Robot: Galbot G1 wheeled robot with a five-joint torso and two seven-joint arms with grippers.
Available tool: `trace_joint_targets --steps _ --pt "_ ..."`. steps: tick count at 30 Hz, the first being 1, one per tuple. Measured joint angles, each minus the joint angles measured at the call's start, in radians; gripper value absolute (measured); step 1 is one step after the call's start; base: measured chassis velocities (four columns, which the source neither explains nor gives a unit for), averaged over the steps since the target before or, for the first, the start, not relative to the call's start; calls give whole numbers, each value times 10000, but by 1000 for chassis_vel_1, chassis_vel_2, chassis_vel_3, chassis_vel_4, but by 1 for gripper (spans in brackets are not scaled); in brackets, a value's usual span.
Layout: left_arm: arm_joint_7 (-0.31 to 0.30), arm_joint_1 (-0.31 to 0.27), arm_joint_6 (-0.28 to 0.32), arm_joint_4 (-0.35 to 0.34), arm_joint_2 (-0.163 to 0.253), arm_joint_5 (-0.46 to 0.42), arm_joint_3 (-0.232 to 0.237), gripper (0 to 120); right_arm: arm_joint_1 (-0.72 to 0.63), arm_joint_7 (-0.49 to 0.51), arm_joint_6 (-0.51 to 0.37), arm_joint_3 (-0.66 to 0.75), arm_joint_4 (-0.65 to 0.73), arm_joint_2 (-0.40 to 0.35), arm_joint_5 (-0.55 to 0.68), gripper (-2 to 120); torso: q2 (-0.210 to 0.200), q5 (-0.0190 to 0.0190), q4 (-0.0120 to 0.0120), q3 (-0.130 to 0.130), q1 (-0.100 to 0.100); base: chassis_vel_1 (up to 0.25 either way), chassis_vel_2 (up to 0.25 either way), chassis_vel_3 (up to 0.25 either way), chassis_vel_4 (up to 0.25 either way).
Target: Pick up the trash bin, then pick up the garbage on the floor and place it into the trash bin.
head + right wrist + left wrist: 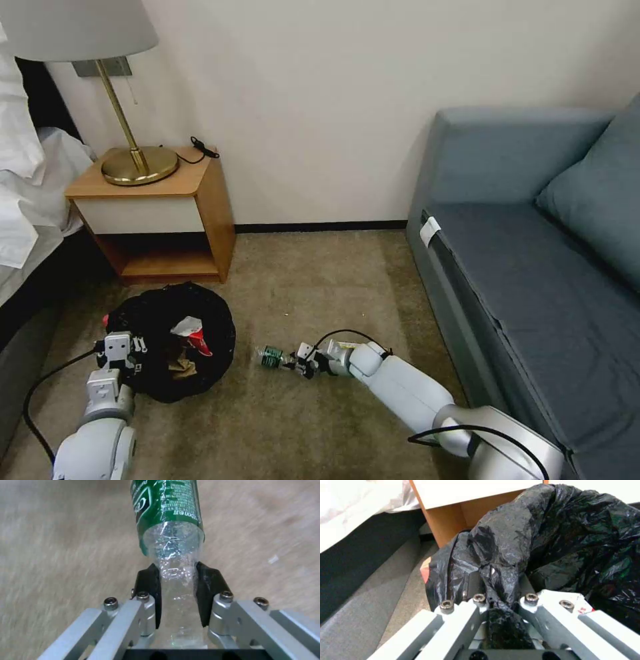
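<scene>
1. The bin liner (533, 535) is thin black plastic, glossy and crinkled.
2. The bottle (171, 532) is clear, shiny plastic with a glossy green label.
3. The carpet (313, 293) looks matt, short and rough.
4. The nightstand (213, 200) is smooth wood.
5. The lamp base (140, 165) is polished brass-coloured metal.
6. The sofa (533, 280) is matt woven cloth.
</scene>
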Motion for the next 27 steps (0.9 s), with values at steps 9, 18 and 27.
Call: trace_joint_targets --steps 9,18,27 --pt "18 -46 17 -113 -4 93 79 4 -85 189 -198 759 2077 -215 917 19 0 1 1 0 0 0 0 0 0" --pt "25 -160 178 -285 26 137 178 4 -129 169 -236 407 3761 -104 2017 19 0 0 1 1 0 0 0 0 0" --pt "48 -177 210 -505 19 140 276 4 -155 185 -108 -244 3818 497 1877 19 0 -1 1 1 0 0 0 0 0"
